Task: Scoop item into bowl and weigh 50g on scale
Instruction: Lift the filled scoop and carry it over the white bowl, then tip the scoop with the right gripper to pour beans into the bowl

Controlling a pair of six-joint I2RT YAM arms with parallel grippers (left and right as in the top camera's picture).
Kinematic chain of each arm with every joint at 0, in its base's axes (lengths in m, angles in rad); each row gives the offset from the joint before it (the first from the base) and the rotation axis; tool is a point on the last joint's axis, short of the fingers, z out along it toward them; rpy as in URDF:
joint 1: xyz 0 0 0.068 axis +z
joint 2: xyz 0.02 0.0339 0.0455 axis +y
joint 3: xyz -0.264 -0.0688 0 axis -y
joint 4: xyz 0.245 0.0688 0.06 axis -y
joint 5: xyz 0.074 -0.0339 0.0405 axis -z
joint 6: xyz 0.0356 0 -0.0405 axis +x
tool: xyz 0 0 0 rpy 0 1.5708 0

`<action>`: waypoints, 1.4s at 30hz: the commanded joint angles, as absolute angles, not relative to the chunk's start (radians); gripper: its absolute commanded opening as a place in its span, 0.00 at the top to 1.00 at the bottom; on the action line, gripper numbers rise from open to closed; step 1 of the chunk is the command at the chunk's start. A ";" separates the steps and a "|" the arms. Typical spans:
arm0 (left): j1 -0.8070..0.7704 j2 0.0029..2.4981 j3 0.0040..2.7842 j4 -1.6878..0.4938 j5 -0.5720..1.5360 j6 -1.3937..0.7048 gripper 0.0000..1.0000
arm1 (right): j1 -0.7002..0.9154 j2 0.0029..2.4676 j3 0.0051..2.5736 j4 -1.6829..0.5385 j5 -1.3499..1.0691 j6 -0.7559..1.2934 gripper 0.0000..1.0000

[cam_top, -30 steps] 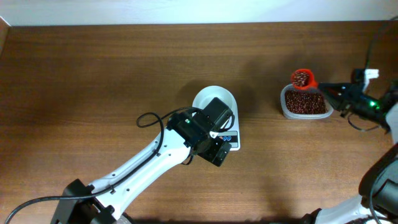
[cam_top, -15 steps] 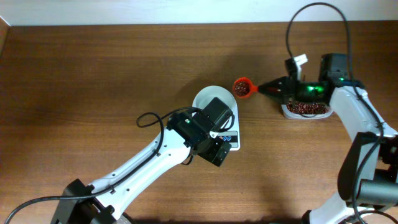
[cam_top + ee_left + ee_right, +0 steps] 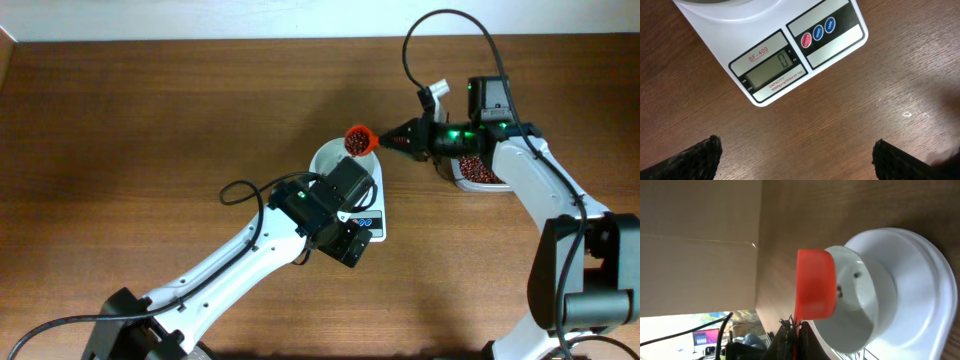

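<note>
I am working over a brown wooden table (image 3: 150, 100), bare on its whole left side. Coming in from the near left, the left gripper (image 3: 800, 165) hangs just above the near edge of the scale (image 3: 372, 226) with its jaws spread wide and nothing between them; its camera looks straight down on the display (image 3: 771, 67), which reads zero. The bowl (image 3: 330, 158) sits on the scale's platform, partly hidden under that arm in the overhead view.

Just right of it, the red scoop (image 3: 358, 140) is poised over the bowl's far rim, loaded with beans (image 3: 357, 141) and, as far as I can tell, not yet tipped. The right gripper (image 3: 392, 143) is clenched on the scoop's handle, reaching in from the right. In the right wrist view I make out one or two dark specks inside the bowl, perhaps stray beans, otherwise it looks white and empty. Further right, the clear tub (image 3: 482, 180) with the rest of the beans lies mostly under the right arm.

My judgement: the weighing has barely begun. A scoop is filled and carried over; the pour, and then repeated scoops and trimming toward the target weight, remain.
</note>
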State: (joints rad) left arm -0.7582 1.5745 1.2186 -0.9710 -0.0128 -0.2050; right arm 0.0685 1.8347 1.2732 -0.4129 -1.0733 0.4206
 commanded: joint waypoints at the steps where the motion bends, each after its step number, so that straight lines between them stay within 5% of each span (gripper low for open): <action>1: -0.761 1.561 1.210 -0.971 -0.023 -0.192 0.01 | 0.107 1.820 1.346 -0.439 -1.017 0.415 0.96; 13: -0.761 1.561 1.210 -0.970 -0.023 -0.192 0.01 | 0.216 1.747 1.480 -0.773 -0.647 0.092 0.96; 33: -0.761 1.561 1.210 -0.970 -0.023 -0.192 0.01 | 0.348 1.747 1.533 -0.834 -0.408 -0.620 0.96; 42: -0.761 1.561 1.210 -0.970 -0.023 -0.192 0.01 | 0.348 1.747 1.533 -0.853 -0.448 -0.647 0.96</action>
State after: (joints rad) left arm -0.7582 1.5745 1.2186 -0.9710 -0.0128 -0.2050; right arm 0.3431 1.7767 1.5093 -0.8631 -0.4309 -0.6441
